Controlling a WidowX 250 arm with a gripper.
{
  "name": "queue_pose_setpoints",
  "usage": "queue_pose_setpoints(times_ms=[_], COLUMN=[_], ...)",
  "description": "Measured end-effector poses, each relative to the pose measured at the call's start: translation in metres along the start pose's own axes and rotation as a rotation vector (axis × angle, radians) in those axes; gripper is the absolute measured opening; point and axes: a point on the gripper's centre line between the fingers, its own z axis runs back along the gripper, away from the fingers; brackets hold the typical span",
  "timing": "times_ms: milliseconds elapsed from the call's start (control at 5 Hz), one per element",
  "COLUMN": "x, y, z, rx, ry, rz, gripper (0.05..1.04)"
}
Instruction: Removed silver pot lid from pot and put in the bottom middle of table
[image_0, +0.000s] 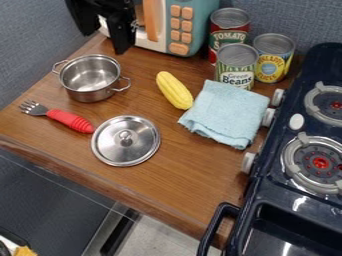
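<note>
One round silver metal lid (125, 152) lies on the brown wooden table (190, 182), near the two-handled silver metal pot (90, 95). The black end effector (103, 43) hangs spread.

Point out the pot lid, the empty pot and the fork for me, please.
Pot lid (125, 138): camera view, on the knob at its middle.
Pot (89, 78): camera view, on its bare inside.
Fork (70, 120): camera view, on its red handle.

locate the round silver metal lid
The lid lies left of centre in the camera view, on the brown wooden table, beside the red-handled metal fork.
</note>
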Motion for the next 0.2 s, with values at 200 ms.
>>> queue_pose_setpoints(times_ms=[200], x=[0.0000], y=[0.0000], z=[0.0000], rx=[0.000], ry=[0.000], rz=[0.000], gripper=[1.001])
